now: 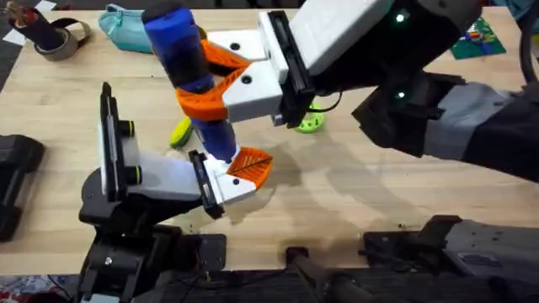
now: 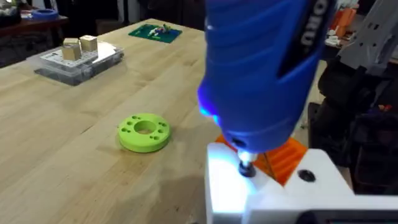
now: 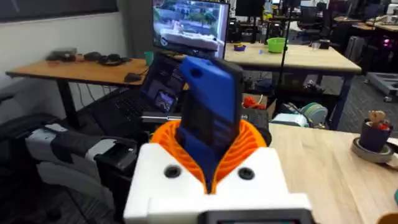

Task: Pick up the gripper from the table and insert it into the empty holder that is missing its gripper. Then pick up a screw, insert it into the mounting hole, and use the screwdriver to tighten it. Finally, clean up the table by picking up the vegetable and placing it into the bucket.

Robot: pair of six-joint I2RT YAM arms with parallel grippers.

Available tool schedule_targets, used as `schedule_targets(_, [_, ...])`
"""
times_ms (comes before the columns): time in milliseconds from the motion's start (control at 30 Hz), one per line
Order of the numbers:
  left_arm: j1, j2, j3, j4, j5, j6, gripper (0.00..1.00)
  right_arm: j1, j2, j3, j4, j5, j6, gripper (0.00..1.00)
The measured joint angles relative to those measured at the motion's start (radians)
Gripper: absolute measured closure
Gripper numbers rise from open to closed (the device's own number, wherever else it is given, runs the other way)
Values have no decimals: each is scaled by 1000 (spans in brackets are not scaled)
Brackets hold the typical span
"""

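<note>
Nearest the arms' bases in the overhead view, the left gripper point(image 1: 240, 172), white with orange ribbed pads, lies low over the pale wooden table point(image 1: 354, 202); its fingers are closed. Its wrist view shows the short metal tip of the thick bright-blue cylindrical powered screwdriver point(image 1: 192, 76) pressed down against a white part, with a small blue light glowing on the tool's lower body. Above it, the right gripper point(image 1: 210, 84), also white with orange pads, is clamped around the screwdriver's blue body, holding it roughly upright and leaning slightly. Just beside the tool's lower end, a small yellow-and-green toy vegetable point(image 1: 180, 132) lies on the table, partly hidden. A round bright-green disc with holes point(image 2: 144, 132) lies near, to the right. Farther back lie a teal zipped pouch point(image 1: 126, 27) and, at the far left corner, what seems a roll of tape point(image 1: 63, 40).
</note>
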Motion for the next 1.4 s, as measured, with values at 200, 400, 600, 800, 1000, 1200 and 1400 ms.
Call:
schedule_targets(200, [0, 0, 0, -1, 3, -1, 992, 0, 0, 0, 3, -24, -13, 975])
schedule_targets(400, [0, 1, 0, -2, 10, -7, 992, 0, -4, -14, 27, -43, -34, 975])
schedule_targets(600, [0, 4, 0, -3, 17, -8, 992, 0, -18, -32, 35, -44, -50, 975])
schedule_targets(800, [0, 9, 0, -4, 22, -12, 992, -1, -18, -32, 31, -63, -37, 975])
schedule_targets(1000, [-1, 9, 0, -4, 26, -12, 992, -20, -18, -33, 26, -46, 35, 975])
schedule_targets(1200, [-2, 9, 0, -4, 28, -13, 992, -28, -18, -34, 14, -34, 70, 975])
schedule_targets(1400, [-5, 13, 0, -5, 32, -23, 992, -45, -22, -33, -49, 14, 97, 975])
